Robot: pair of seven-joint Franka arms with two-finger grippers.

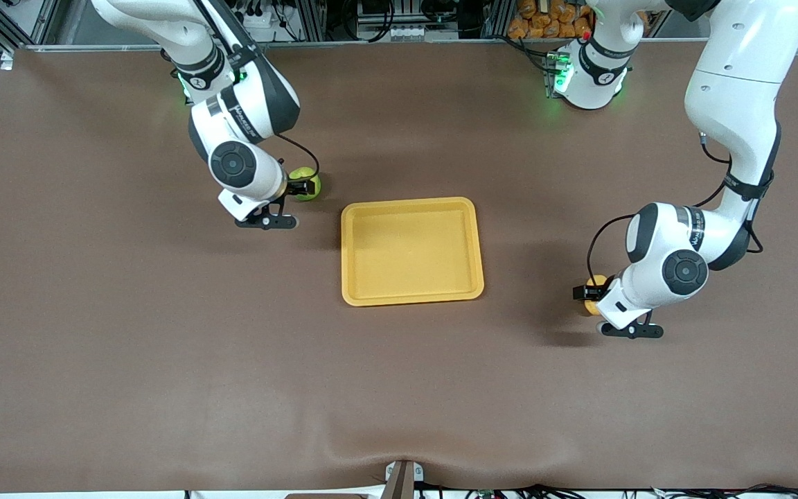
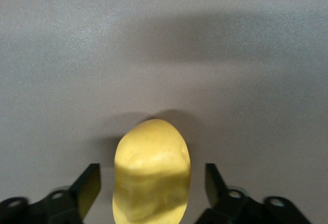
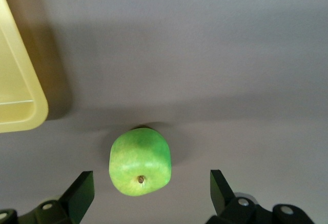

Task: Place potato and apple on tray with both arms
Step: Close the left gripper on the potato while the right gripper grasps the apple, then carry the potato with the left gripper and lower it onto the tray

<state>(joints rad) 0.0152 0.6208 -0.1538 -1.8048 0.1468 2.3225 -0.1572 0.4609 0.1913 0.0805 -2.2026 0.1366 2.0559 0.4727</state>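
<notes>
The yellow-orange tray (image 1: 348, 255) lies empty at the table's middle. The green apple (image 1: 309, 184) sits on the table toward the right arm's end, farther from the front camera than the tray. My right gripper (image 1: 300, 186) is open over it. In the right wrist view the apple (image 3: 140, 161) lies between the spread fingers (image 3: 81, 189), apart from both, with a tray corner (image 3: 20, 106) close by. The potato (image 1: 595, 290) sits toward the left arm's end. My left gripper (image 1: 584, 292) is open around it. In the left wrist view the potato (image 2: 152, 175) stands between the fingers (image 2: 88, 187), with a gap on each side.
The brown table mat (image 1: 163, 360) stretches wide on the side nearer the front camera. A heap of orange items (image 1: 544, 17) sits past the table's edge by the arm bases.
</notes>
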